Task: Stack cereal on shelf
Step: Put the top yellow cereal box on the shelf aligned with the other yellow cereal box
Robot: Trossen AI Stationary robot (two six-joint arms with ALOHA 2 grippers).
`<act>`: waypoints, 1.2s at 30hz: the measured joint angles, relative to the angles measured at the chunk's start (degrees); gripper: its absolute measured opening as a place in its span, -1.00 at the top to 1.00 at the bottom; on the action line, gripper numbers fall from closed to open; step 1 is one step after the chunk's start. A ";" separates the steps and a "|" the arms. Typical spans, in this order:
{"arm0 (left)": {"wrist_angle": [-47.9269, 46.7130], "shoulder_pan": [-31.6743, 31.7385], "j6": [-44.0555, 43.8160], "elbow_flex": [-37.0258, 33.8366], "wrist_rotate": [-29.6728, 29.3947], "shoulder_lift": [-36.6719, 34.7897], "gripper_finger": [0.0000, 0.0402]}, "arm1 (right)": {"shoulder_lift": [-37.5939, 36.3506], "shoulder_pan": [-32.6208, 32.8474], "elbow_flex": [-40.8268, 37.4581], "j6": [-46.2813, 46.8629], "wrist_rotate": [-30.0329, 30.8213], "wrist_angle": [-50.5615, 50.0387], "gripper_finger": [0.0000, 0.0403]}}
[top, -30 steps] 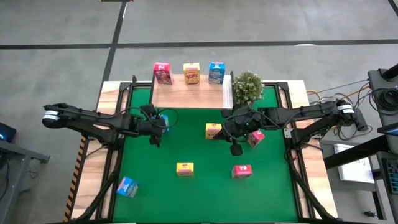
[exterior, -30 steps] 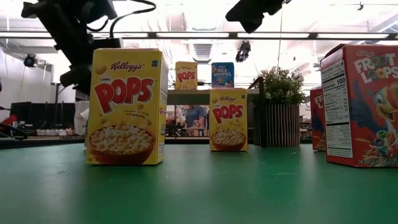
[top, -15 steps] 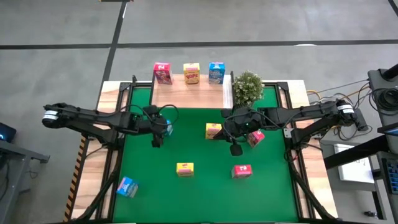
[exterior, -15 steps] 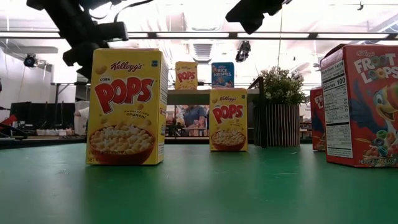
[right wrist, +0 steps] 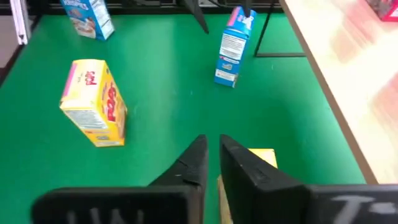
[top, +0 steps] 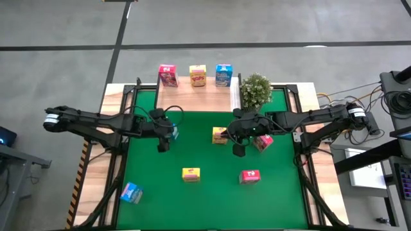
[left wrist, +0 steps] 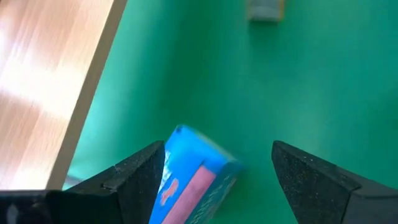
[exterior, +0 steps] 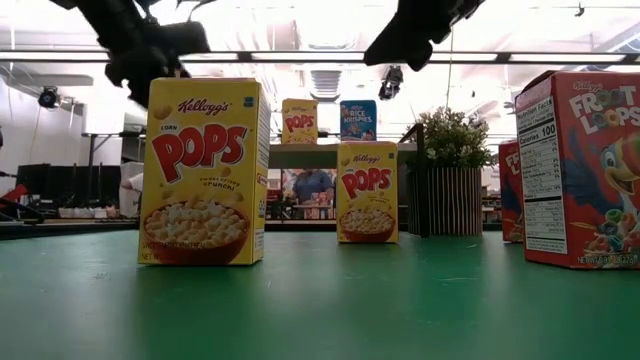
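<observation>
Three cereal boxes, pink (top: 168, 75), yellow (top: 198, 74) and blue (top: 223, 74), stand on the light-wood shelf (top: 192, 96) at the far edge. Six more rest on the green table: yellow (top: 220, 135) (right wrist: 264, 157), yellow (top: 191, 174) (exterior: 205, 170), pink (top: 263, 142), pink (top: 250, 176), blue (top: 131, 193) and blue (top: 172, 130) (right wrist: 235, 46). My left gripper (top: 164, 135) (left wrist: 217, 149) is open and hangs over that last blue box (left wrist: 196, 180), which stands upright. My right gripper (top: 239, 144) (right wrist: 214, 146) is shut, just right of the middle yellow box.
A potted green plant (top: 255, 90) stands at the shelf's right end, close behind my right arm. Bare green table lies between the two near boxes and the near edge. A wood border (left wrist: 50, 93) rims the table's left side.
My left gripper has risen above the blue box, climbing in the low view, and drifted slightly toward the right. My right gripper has shifted a little toward the far edge, closer to the middle yellow box. The boxes have stayed in place.
</observation>
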 joint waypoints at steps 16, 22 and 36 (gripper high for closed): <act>6.04 -8.34 -1.52 3.15 1.26 -0.35 -0.39 | 8.57 0.05 -0.02 -1.61 13.17 -4.47 -0.19; 6.40 -8.67 -2.35 3.14 1.22 -0.35 -0.39 | 8.81 -0.42 -0.02 -0.77 13.33 -4.71 -0.30; 7.47 -8.65 -2.35 3.11 0.80 -0.31 -0.39 | 15.10 -1.57 -0.35 -0.13 14.34 -5.32 -0.24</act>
